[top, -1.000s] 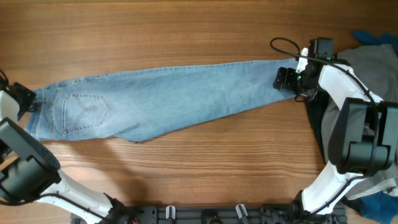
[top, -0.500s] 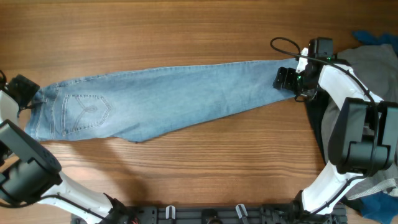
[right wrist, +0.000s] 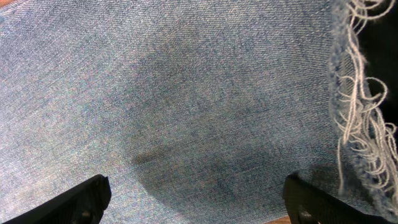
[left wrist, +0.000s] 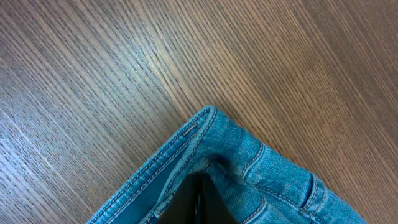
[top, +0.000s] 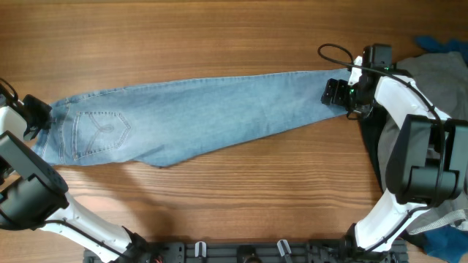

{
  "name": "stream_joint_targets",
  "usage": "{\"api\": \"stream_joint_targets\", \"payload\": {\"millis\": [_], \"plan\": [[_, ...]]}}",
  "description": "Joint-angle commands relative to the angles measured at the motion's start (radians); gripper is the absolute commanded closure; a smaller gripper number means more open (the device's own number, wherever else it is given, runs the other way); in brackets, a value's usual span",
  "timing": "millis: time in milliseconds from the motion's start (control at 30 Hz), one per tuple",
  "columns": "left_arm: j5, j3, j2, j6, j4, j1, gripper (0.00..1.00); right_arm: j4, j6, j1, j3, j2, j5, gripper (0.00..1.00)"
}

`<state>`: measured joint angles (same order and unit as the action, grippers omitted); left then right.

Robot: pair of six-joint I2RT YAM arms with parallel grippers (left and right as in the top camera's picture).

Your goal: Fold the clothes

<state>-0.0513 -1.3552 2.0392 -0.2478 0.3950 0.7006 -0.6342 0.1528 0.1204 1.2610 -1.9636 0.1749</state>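
Left claw is pinched shut on the waistband corner of the jeans, at 9 o'clock on the wooden surface, likely to anchor them; right claw hangs wide open over the frayed hem at 2 o'clock, holding nothing

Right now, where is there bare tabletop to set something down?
Wide bare wood lies beyond the jeans, along the far edge, and again between the jeans and the near edge. The right end is crowded: right arm, grey garment, blue fabric.
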Motion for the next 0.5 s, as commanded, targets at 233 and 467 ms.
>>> {"api": "stream_joint_targets", "payload": {"millis": [233, 467], "plan": [[0.007, -0.031, -0.076, 0.002, -0.001, 0.02, 0.93, -0.01, 0.008, 0.002, -0.011, -0.051, -0.011, 0.06], [0.006, -0.03, -0.06, 0.001, 0.014, 0.023, 0.34, -0.008, 0.008, 0.002, -0.011, -0.051, -0.01, 0.06]]}}
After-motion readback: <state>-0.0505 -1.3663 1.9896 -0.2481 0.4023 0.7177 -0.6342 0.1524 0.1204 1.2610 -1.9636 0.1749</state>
